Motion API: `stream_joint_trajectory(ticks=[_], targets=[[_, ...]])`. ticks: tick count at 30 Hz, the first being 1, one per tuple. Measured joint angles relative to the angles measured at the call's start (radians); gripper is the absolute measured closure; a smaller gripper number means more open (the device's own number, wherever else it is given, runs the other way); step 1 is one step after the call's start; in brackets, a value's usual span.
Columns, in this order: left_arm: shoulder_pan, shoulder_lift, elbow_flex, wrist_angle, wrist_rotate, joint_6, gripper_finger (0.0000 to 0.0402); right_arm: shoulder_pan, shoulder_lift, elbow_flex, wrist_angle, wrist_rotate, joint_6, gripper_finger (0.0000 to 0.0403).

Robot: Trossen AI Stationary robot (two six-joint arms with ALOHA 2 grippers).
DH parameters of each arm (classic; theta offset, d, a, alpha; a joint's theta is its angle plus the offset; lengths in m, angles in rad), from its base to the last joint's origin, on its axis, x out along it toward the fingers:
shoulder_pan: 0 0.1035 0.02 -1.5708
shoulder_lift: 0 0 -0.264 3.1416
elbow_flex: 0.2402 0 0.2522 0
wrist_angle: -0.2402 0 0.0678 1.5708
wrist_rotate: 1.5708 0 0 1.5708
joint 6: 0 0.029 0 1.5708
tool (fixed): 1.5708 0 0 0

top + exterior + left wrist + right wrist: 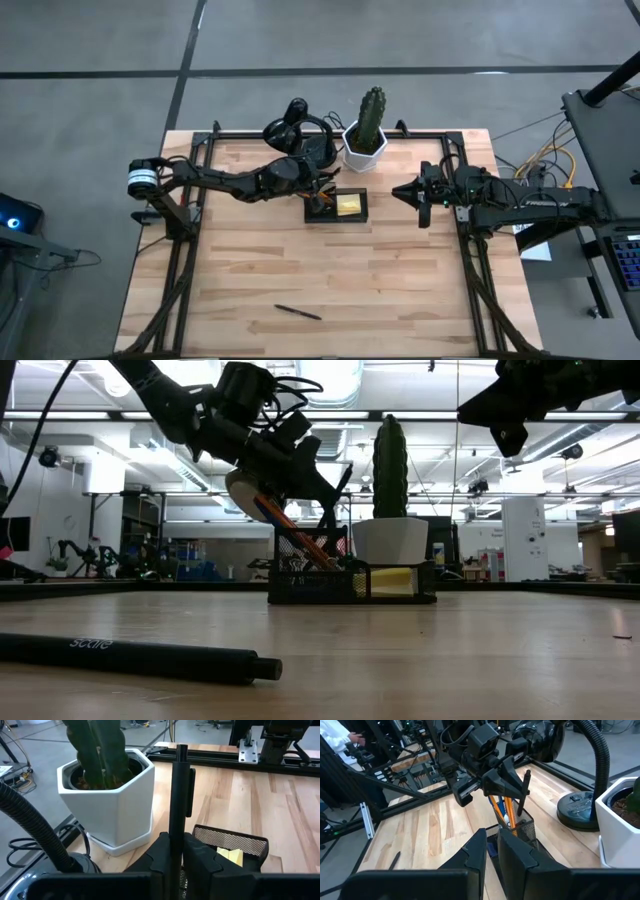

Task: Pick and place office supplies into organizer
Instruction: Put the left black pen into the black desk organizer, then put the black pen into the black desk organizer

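The black mesh organizer [336,207] stands mid-table in front of the white cactus pot [365,150]. Orange pencils [501,811] lean in its tall compartment and a yellow sticky pad [350,205] lies in its low tray. My left gripper [172,852] hovers over the organizer's left end, shut on a thin dark pen [178,795]. A second dark pen [298,312] lies flat near the table's near edge. My right gripper [400,190] hangs shut in the air to the right of the organizer, touching nothing. My left gripper pinches the dark pen [524,790] between its two fingers [200,857], on the shaft below its clip [190,790]. The fingers lie across the pen. The pen is lifted, tilted off upright, and its lower end [519,814] sits at the tall compartment's rim among the pencils.
A black desk lamp [295,130] with a ribbed neck stands behind the organizer, left of the cactus pot. A black frame [455,200] borders the table's edges. Bare wood lies between the organizer and the pen on the table [130,655].
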Motion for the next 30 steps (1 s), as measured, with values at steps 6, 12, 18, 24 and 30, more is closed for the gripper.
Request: stream_joint_trajectory(ticks=[6, 12, 18, 24, 30], targets=[[0.0, 0.0, 0.0, 0.0, 0.001, 0.0, 0.0333, 0.0, 0.0, 0.0, 0.0, 0.0, 0.0, 0.0365], [0.0, 0.0, 0.0, 0.0, 0.001, -0.001, 0.0317, 0.0, 0.0, 0.0, 0.0, 0.0, 0.0, 0.0364], [-0.005, -0.002, 0.0, 0.023, 0.063, -0.003, 0.0315, 0.0, 0.0, 0.0, 0.0, 0.0, 0.0, 0.0364], [-0.014, -0.004, 0.022, 0.046, 0.116, 0.0, 0.0302, 0.0, 0.0, 0.0, 0.0, 0.0, 0.0, 0.0364], [-0.039, -0.004, 0.048, 0.046, 0.2, -0.002, 0.0249, 0.0, 0.0, 0.0, 0.0, 0.0, 0.0, 0.0364]])
